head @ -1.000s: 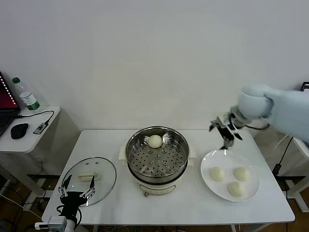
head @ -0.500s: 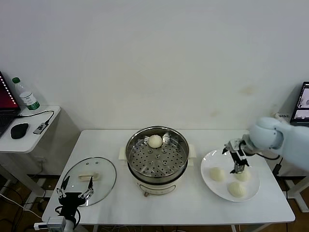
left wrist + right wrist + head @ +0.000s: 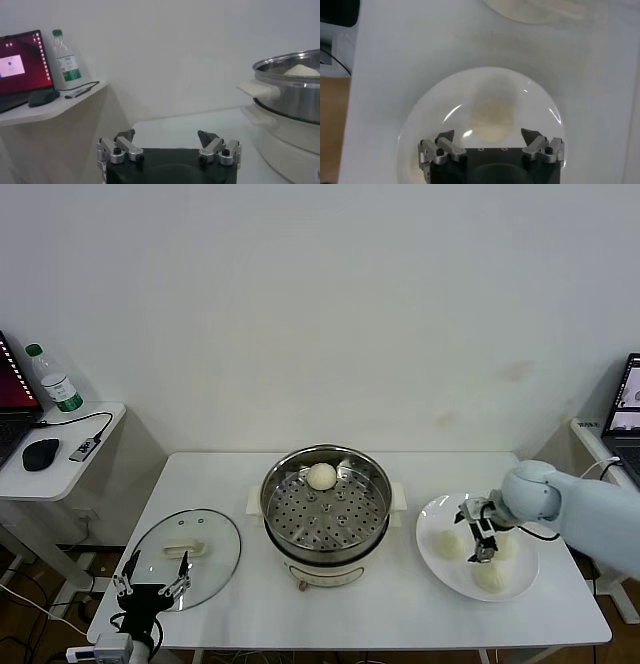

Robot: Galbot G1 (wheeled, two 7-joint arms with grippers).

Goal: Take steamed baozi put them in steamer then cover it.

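Nearest, at the tabletop's [image 3: 400, 614] front-left edge, the left gripper [image 3: 150, 592] was parked low with its fingers spread and empty, just before the cover [image 3: 186, 557], which lay flat beside the steamer [image 3: 325, 509]. Centre: steamer uncovered, one steamed baozi [image 3: 321, 476] on the far part of its perforated tray. Right: white plate [image 3: 432, 569] with three buns, one toward the steamer [image 3: 448, 543], one at the near rim [image 3: 491, 576], a third [image 3: 507, 544] partly hidden behind the right gripper [image 3: 478, 534]. That gripper hung low over the plate, fingers spread, nothing between them. In the right wrist view a bun [image 3: 492, 112] lay straight ahead of the gap between the fingers [image 3: 445, 137], apart from them; which of the three it was could not be told. Buns being round, no long axis governed the approach. Right arm judged much the nearer to the plate. Farthest left: side table with bottle [image 3: 53, 381], mouse [image 3: 40, 454] and a laptop cut off by the picture's edge.
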